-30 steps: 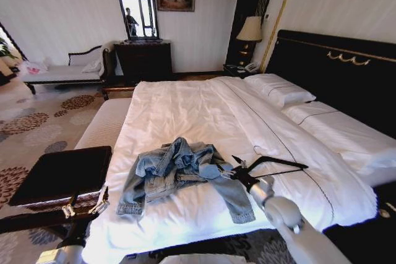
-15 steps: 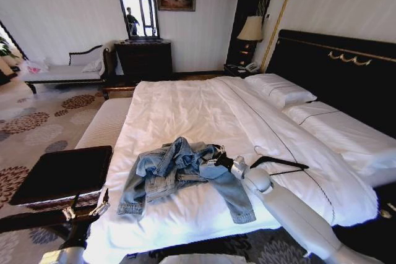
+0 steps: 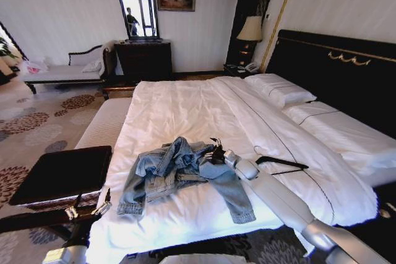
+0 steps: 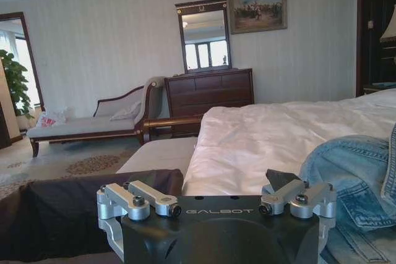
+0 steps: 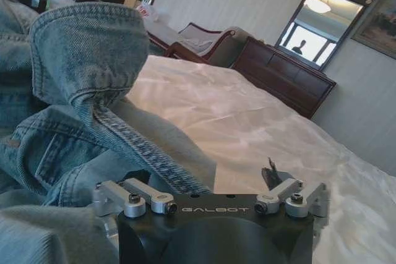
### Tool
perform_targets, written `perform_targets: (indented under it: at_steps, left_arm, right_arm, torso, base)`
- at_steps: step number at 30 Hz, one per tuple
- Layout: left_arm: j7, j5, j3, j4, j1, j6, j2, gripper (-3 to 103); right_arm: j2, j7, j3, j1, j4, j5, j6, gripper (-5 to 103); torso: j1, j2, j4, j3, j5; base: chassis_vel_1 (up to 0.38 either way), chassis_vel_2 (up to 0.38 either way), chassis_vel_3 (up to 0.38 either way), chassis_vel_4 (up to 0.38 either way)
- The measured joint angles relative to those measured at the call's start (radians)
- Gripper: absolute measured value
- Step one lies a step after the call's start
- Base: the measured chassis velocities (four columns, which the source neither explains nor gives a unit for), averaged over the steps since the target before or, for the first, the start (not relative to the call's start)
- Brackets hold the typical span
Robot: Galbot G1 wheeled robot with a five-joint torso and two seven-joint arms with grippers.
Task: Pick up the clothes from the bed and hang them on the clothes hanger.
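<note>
The right gripper [image 3: 215, 151] reaches over the bed [image 3: 179, 109] to the edge of the crumpled denim jacket [image 3: 179, 174]; its fingers stand wide apart. Just beside its arm, the black clothes hanger [image 3: 281, 164] lies on the duvet. The left gripper [image 4: 216, 205] hangs low beside the bed's near corner, its fingers in view.

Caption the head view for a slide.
Right end effector reaches the denim jacket on the bed; hanger lies beside it.
</note>
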Motion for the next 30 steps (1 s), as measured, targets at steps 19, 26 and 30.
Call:
perform_targets:
  at_steps: [19, 26, 30]
  left_arm:
    - [0.006, -0.084, 0.005, 0.053, -0.061, 0.067, 0.089, 100]
    - [0.062, -0.3, 0.013, 0.073, -0.134, 0.178, 0.265, 100]
    - [0.106, -0.383, 0.034, 0.128, -0.217, 0.229, 0.382, 100]
  right_arm:
    - [-0.025, -0.003, 0.012, -0.022, 0.016, -0.007, 0.014, 30]
    - [-0.039, 0.001, 0.036, -0.051, 0.04, 0.004, 0.014, 4]
    - [-0.049, 0.005, 0.057, -0.072, 0.056, 0.008, 0.014, 2]
  torso:
    - [0.0, 0.0, 0.0, 0.0, -0.0002]
    - [0.0, 0.0, -0.0002, 0.0, -0.0001]
    - [0.0, 0.0, 0.0003, 0.0, -0.0003]
  base:
    - [0.0, 0.0, 0.0, 0.0]
    - [0.0, 0.0, 0.0, 0.0]
    - [0.0, 0.0, 0.0, 0.0]
